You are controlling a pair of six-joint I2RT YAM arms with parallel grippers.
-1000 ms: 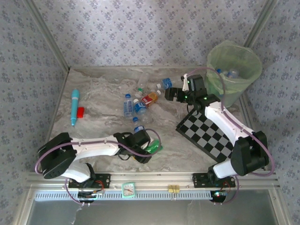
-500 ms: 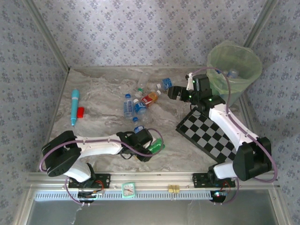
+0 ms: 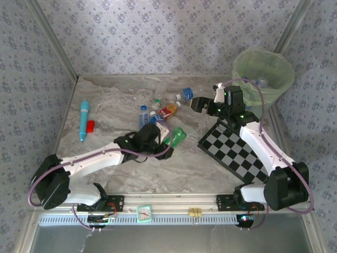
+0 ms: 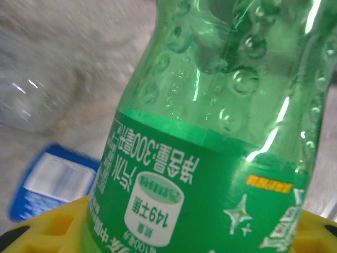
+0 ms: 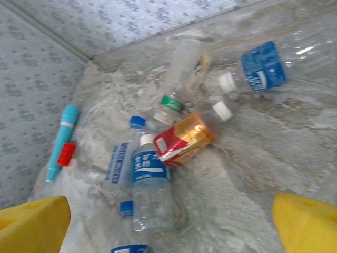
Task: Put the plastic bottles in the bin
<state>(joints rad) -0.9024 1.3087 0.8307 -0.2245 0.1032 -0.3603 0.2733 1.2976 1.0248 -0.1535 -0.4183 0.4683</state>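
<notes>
Turquoise marks the far left of the top view: a pen-like tube [image 3: 84, 120] lies on the marbled table [image 3: 184, 176] with a small red piece [image 3: 90, 125] just beside it.

Toward the middle, the left gripper [image 3: 167, 138] is clamped on a green bottle [image 3: 178, 136], which sticks out to the right of it, tilted. In the left wrist view that bottle takes up most of the frame, label upside down and drops on its wall, with the yellow fingers [image 4: 50, 224] at the lower corners on either side of it.

Just above, in the upper middle, the loose bottles [image 3: 152, 113] lie in a cluster on their sides. The right wrist view shows them closer: two blue-labelled bottles [image 5: 150, 190] side by side at centre left, the red-orange labelled bottle [image 5: 181, 139] touching them, a clear green-ringed bottle [image 5: 179, 79] above it, and another blue-labelled one [image 5: 258, 74] at upper right.

Right of the cluster the right gripper [image 3: 199, 103] hovers with its jaws wide apart; its yellow fingers [image 5: 31, 221] sit at the lower corners of its own view, with nothing gripped.

A checkerboard [image 3: 234, 150] lies at lower right. The bin [image 3: 274, 92] stands at the upper right corner, with a bottle [image 3: 261, 82] visible inside.
</notes>
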